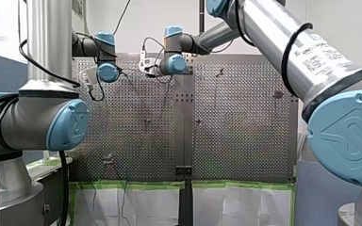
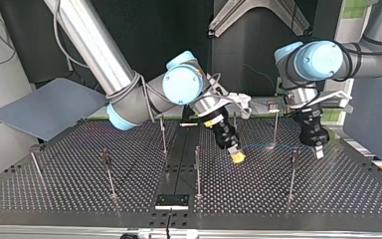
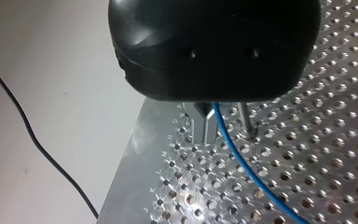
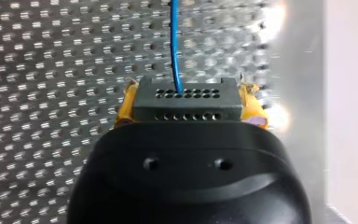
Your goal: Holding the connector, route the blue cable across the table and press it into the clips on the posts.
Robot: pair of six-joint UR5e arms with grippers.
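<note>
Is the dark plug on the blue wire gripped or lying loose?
Gripped: my right gripper's yellow pads flank the connector on both sides, jaws shut on it, blue cable running out ahead.

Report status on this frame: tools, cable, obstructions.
Right tool shut on connector. Left tool shut on blue cable, strung between both. Posts stand close by.

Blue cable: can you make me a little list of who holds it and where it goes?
right gripper: shut on the black connector, yellow pads on both sides
blue cable: leaves the connector, runs over the perforated table to my left gripper
left gripper: low over the table, beside a post
pressed in yet: cannot tell, too small to see
</note>
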